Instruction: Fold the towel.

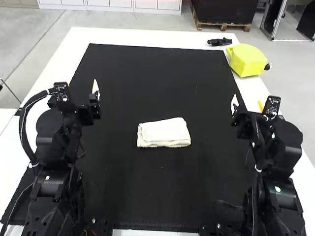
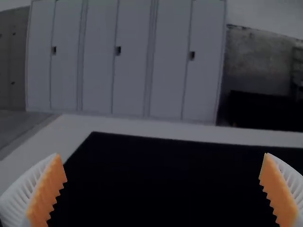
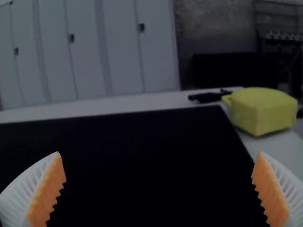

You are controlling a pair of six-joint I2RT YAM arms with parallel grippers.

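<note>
Lying folded in a compact rectangle in the high view, the white towel point(image 1: 164, 133) rests on the bench's point(image 1: 147, 39) black mat point(image 1: 157, 88), between and apart from the left end effector point(image 1: 95, 92) and right end effector point(image 1: 235, 104). In the left wrist view, the left end effector point(image 2: 163, 189) gapes wide. In the right wrist view, the right end effector point(image 3: 158, 189) is likewise spread.

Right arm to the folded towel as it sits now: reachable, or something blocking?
Looks reachable, I'd say. The right gripper is open, and only bare black mat lies between it and the towel; the left gripper is off on the towel's far side.
</note>
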